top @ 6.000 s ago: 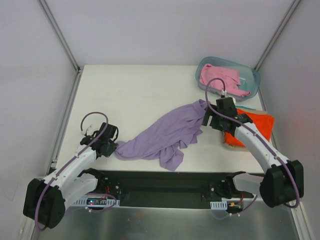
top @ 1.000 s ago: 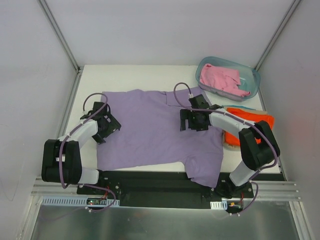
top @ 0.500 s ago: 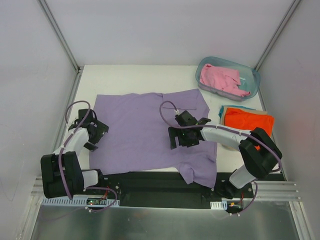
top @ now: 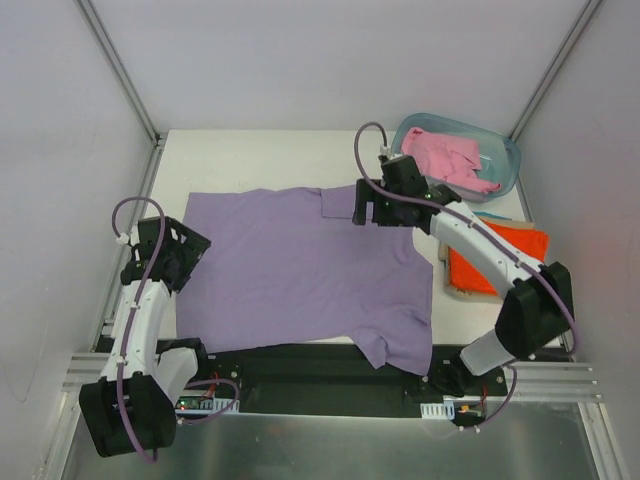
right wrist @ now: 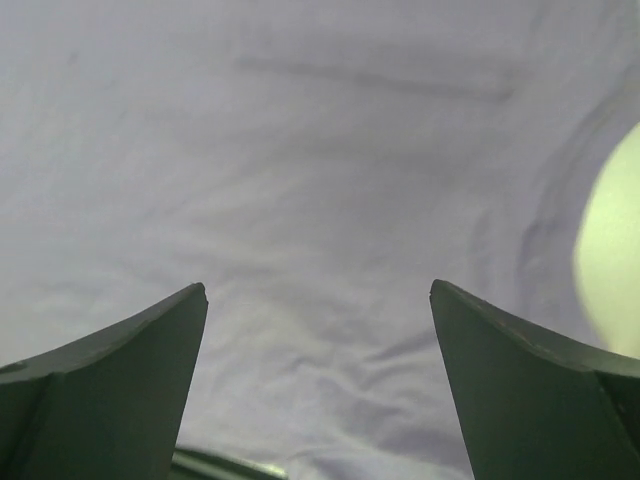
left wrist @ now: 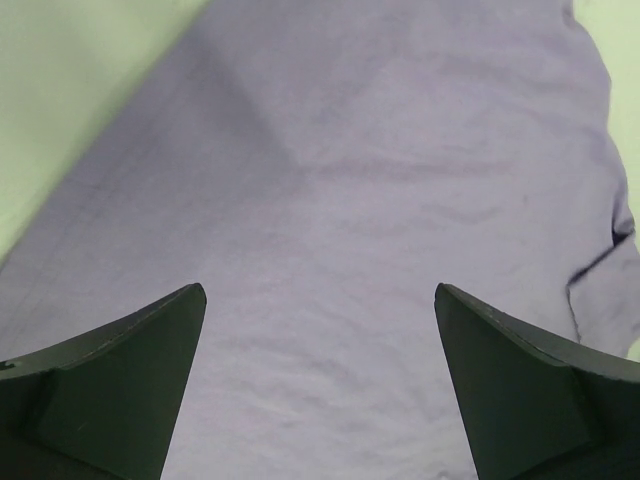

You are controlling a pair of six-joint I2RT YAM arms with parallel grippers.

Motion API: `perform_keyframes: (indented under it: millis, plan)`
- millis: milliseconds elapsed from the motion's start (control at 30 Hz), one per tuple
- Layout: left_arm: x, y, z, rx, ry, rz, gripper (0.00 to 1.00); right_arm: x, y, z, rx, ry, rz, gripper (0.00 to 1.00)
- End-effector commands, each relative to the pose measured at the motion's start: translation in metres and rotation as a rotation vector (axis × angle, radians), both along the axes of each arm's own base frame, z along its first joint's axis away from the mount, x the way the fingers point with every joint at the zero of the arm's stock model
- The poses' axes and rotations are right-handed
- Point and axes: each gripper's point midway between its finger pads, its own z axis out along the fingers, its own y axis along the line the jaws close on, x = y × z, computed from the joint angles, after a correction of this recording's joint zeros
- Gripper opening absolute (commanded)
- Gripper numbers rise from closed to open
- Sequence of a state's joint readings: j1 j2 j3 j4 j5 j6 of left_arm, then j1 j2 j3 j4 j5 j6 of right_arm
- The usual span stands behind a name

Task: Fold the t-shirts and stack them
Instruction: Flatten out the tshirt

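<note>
Lavender-purple t-shirt (top: 300, 265) lies spread flat on the table (top: 250, 160), reaching from one end effector to the other. The left end effector (top: 185, 255) sits at the shirt's left edge with its fingers (left wrist: 120, 370) spread wide, released and grasping nothing. Its wrist view shows smooth purple cloth below and ahead of it, with bare table off to the upper left. The right end effector (top: 372, 212) is over the shirt's far right corner, beside the sleeve there. It is likewise released and empty, and its wrist view shows lightly wrinkled purple cloth beneath, with a patch of table at the right. Neither end effector touches the cloth. The shirt's near right sleeve hangs over the table's near edge. Just beyond and to the right of the right end effector stands a translucent tub (top: 508, 150) holding the pink t-shirt (top: 445, 160). Nearer than that end effector and to its right, the orange t-shirt (top: 505, 255) lies folded just beside the purple one, partly under the right arm.
</note>
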State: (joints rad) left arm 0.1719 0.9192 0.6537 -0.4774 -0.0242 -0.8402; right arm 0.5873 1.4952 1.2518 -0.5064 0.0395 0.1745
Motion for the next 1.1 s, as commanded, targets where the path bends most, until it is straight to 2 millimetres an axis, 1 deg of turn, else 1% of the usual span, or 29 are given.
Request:
perform_keyframes:
  millis: [0,33,67,100,133,167,200,233,267,300,333,400,433,467,533,600,633,700,733,800,833,900,933,967,1000,1067]
  plan:
    - [0.007,-0.028,0.002,-0.087,-0.052,-0.145,0.99,0.063,-0.014,0.003,-0.073,-0.027,-0.035,0.99]
    - [0.008,-0.031,-0.002,-0.096,-0.052,-0.159,0.99,0.074,-0.024,-0.001,-0.088,-0.011,-0.063,0.99]
    - [0.009,-0.033,-0.008,-0.104,-0.051,-0.171,0.99,0.086,-0.025,-0.018,-0.105,0.027,-0.069,0.99]
    - [0.008,-0.038,-0.015,-0.119,-0.027,-0.187,0.99,0.099,-0.019,-0.010,-0.071,0.019,-0.052,0.99]
    - [0.006,-0.039,-0.021,-0.122,-0.011,-0.196,0.99,0.112,-0.027,-0.012,-0.067,0.026,-0.076,0.96]
    - [0.006,-0.041,-0.026,-0.125,0.002,-0.206,0.99,0.119,-0.025,-0.033,-0.067,0.071,-0.067,0.96]
    - [0.006,-0.041,-0.033,-0.130,0.029,-0.210,0.99,0.126,-0.025,-0.037,-0.055,0.082,-0.066,0.95]
    - [0.006,-0.042,-0.036,-0.129,0.040,-0.226,0.99,0.138,-0.027,-0.033,-0.044,0.077,-0.077,0.94]
    - [0.005,-0.042,-0.040,-0.131,0.053,-0.231,0.99,0.142,-0.028,-0.051,-0.054,0.116,-0.077,0.94]
    - [0.004,-0.043,-0.046,-0.138,0.075,-0.233,0.99,0.147,-0.028,-0.053,-0.055,0.117,-0.072,0.94]
    - [0.004,-0.043,-0.049,-0.138,0.086,-0.234,0.99,0.152,-0.032,-0.062,-0.063,0.136,-0.080,0.94]
    - [0.003,-0.043,-0.055,-0.140,0.107,-0.233,0.99,0.153,-0.034,-0.072,-0.067,0.163,-0.086,0.93]
    - [0.004,-0.042,-0.056,-0.136,0.109,-0.234,0.99,0.153,-0.036,-0.077,-0.065,0.175,-0.086,0.90]
    - [0.004,-0.042,-0.056,-0.137,0.112,-0.236,0.99,0.153,-0.037,-0.085,-0.064,0.196,-0.092,0.90]
    - [0.006,-0.043,-0.059,-0.143,0.122,-0.239,0.99,0.150,-0.035,-0.096,-0.059,0.223,-0.088,0.88]
    - [0.006,-0.043,-0.063,-0.148,0.133,-0.238,0.99,0.148,-0.038,-0.104,-0.074,0.247,-0.097,0.86]
    - [0.007,-0.043,-0.064,-0.150,0.138,-0.237,0.99,0.146,-0.038,-0.110,-0.077,0.263,-0.102,0.83]
    - [0.005,-0.044,-0.069,-0.160,0.159,-0.240,0.99,0.142,-0.042,-0.117,-0.090,0.281,-0.115,0.81]
    - [0.005,-0.044,-0.071,-0.161,0.166,-0.239,0.99,0.141,-0.043,-0.118,-0.093,0.285,-0.115,0.76]
    - [0.005,-0.045,-0.075,-0.169,0.182,-0.242,0.99,0.140,-0.044,-0.121,-0.099,0.288,-0.120,0.73]
    - [0.005,-0.045,-0.075,-0.172,0.184,-0.241,0.99,0.139,-0.044,-0.123,-0.099,0.294,-0.118,0.68]
    - [0.006,-0.045,-0.078,-0.176,0.194,-0.241,0.99,0.139,-0.043,-0.123,-0.090,0.296,-0.117,0.64]
    - [0.006,-0.045,-0.078,-0.175,0.195,-0.243,0.99,0.140,-0.043,-0.122,-0.088,0.294,-0.116,0.56]
    - [0.006,-0.045,-0.079,-0.176,0.201,-0.241,0.99,0.141,-0.042,-0.122,-0.084,0.291,-0.118,0.52]
    - [0.006,-0.045,-0.079,-0.177,0.202,-0.242,0.99,0.143,-0.042,-0.120,-0.081,0.281,-0.122,0.40]
    - [0.006,-0.045,-0.080,-0.177,0.205,-0.243,0.99,0.146,-0.041,-0.115,-0.072,0.267,-0.124,0.30]
